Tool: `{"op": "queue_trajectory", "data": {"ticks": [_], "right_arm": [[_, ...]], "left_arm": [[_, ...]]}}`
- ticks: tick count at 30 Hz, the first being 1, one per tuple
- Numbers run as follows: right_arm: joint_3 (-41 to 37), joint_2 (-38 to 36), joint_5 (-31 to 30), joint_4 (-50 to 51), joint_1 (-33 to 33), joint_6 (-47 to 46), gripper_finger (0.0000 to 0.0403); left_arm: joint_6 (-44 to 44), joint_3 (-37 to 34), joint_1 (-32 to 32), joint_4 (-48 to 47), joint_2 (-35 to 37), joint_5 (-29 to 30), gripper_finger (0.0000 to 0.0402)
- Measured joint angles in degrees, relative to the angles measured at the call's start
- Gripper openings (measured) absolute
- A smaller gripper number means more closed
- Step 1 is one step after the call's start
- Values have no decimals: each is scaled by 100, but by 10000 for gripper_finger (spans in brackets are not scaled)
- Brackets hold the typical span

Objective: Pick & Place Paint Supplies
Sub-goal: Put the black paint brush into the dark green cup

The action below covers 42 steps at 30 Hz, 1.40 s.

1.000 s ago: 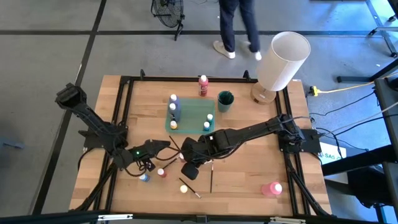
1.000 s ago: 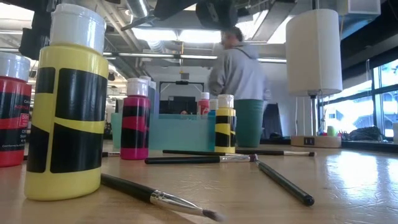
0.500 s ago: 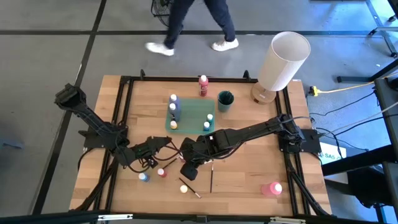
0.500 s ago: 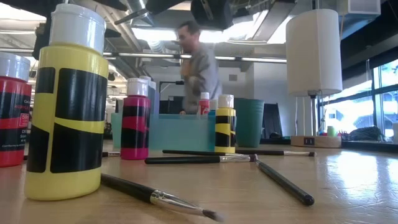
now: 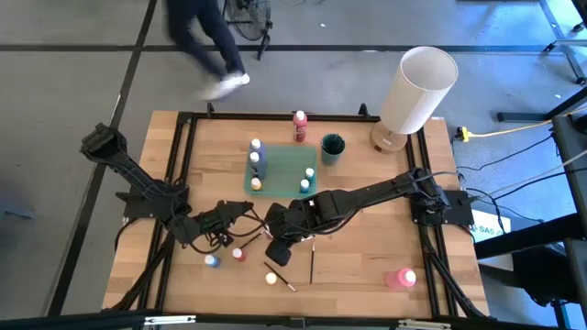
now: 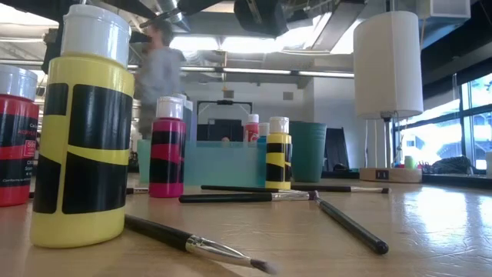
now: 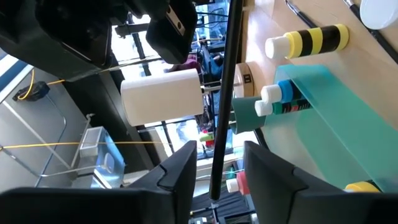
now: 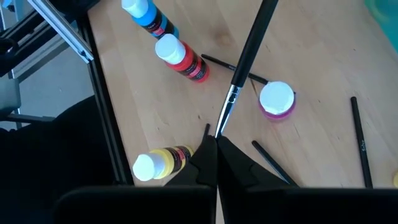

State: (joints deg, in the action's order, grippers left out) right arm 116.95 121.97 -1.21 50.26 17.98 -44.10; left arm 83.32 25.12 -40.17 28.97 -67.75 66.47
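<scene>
Nearest me, short of the flat teal plastic tray (image 5: 284, 163), yellow (image 5: 271, 277), red (image 5: 238, 255) and blue bottles (image 5: 212, 261) wait loose. My left gripper (image 7: 215, 168) clasps a thin dark brush (image 7: 225, 93); the right gripper (image 8: 216, 144) pinches another brush (image 8: 245, 59). Four bottles already stand on the tray.

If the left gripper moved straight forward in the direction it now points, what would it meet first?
The left gripper would first meet the thin dark brush, which crosses just ahead of it. Behind that, it would probably meet the teal tray, though depth is unclear.
</scene>
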Motion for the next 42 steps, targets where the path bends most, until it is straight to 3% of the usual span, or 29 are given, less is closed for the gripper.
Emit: {"op": "queue_trajectory", "data": {"ticks": [14, 30, 42], "right_arm": [[0, 0, 42, -125, 0, 50, 0], [0, 0, 42, -133, 0, 94, 0], [-2, 0, -118, -163, 2, 758, 35]], "left_arm": [[-1, 0, 145, -6, 0, -4, 89], [1, 0, 145, -76, -2, 8, 10], [-310, 0, 145, -269, -2, 150, 8]]}}
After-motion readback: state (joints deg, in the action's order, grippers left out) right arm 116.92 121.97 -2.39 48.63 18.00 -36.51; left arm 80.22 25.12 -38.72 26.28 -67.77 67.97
